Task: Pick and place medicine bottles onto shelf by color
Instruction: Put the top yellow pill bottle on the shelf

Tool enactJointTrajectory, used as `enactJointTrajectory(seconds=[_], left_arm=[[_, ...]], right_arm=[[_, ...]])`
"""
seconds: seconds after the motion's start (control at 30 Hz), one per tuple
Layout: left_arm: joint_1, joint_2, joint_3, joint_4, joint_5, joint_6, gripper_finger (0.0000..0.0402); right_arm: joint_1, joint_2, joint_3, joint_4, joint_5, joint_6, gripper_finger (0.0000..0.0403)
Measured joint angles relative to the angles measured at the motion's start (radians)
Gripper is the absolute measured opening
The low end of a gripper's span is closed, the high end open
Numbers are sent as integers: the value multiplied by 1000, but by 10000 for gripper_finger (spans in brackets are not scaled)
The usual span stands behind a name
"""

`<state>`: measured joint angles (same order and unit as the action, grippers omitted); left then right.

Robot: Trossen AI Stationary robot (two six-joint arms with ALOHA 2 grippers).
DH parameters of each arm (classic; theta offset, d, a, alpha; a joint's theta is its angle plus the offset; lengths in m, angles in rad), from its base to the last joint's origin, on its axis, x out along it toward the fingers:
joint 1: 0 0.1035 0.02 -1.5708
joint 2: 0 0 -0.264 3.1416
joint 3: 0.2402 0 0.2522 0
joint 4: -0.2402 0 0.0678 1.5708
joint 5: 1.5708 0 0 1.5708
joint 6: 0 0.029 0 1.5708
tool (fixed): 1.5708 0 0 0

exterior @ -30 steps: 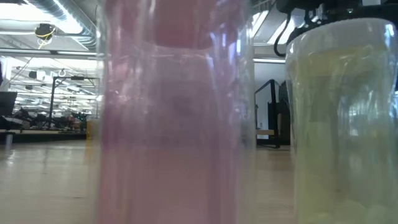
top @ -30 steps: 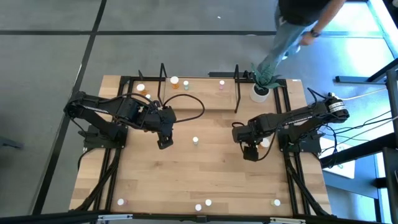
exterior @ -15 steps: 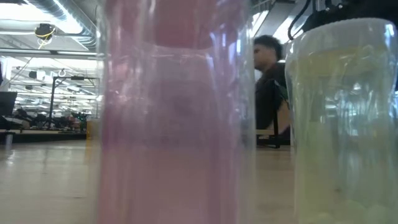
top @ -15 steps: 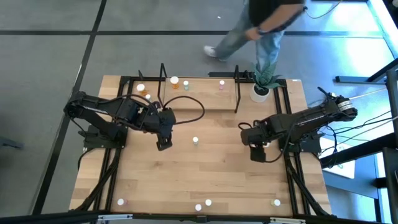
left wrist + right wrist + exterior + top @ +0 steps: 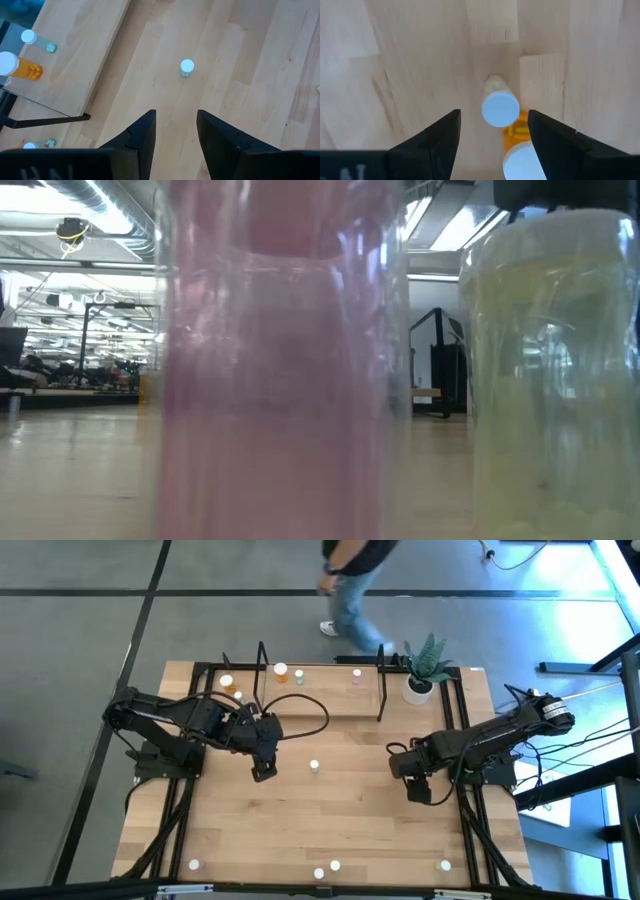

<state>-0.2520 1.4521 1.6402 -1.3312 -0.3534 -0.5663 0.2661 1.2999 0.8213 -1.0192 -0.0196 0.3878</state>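
Since 1 second ago the right pincer (image 5: pixel 421 789) has slid toward the tabletop's right edge, while the left pincer (image 5: pixel 264 769) has stayed put; the person (image 5: pixel 352 580) has walked leftward past the far side of the tabletop.

From its wrist view, the right pincer (image 5: pixel 492 137) has its fingers spread wide and holding nothing. Between them stand 2 medicine bottles: a whitish bottle (image 5: pixel 499 102) with a round white cap, and an orange bottle (image 5: pixel 520 150) touching it, also white-capped, closer to the camera. Neither finger visibly touches either bottle.

The left pincer (image 5: pixel 175 130) hangs over the middle left of the tabletop (image 5: pixel 330 830), its fingers partly apart with nothing between them. Ahead of it a small greenish bottle (image 5: pixel 186 68) stands alone on the bare wood.

The shelf (image 5: pixel 320 690) sits at the far edge, with an orange bottle (image 5: pixel 280 671) and a green one (image 5: pixel 300 676) toward its left end and a pink one (image 5: pixel 357 675) toward its right. Beside its right end stands a white plant pot (image 5: pixel 419 688).

4 more bottles (image 5: pixel 335 866) stand along the front edge. 2 of them fill the low view: a pink bottle (image 5: pixel 280 360) and a pale yellowish one (image 5: pixel 555 370).
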Motion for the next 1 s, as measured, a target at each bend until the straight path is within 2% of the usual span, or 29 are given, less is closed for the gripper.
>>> enactJointTrajectory(seconds=[0.27, 1.0], left_arm=[[0, 0, 0, 0, 0, 0, 135], [0, 0, 0, 8, 0, -2, 135]], right_arm=[[0, 0, -57, 47, 0, 0, 232], [0, 28, -61, 86, 30, -3, 232]])
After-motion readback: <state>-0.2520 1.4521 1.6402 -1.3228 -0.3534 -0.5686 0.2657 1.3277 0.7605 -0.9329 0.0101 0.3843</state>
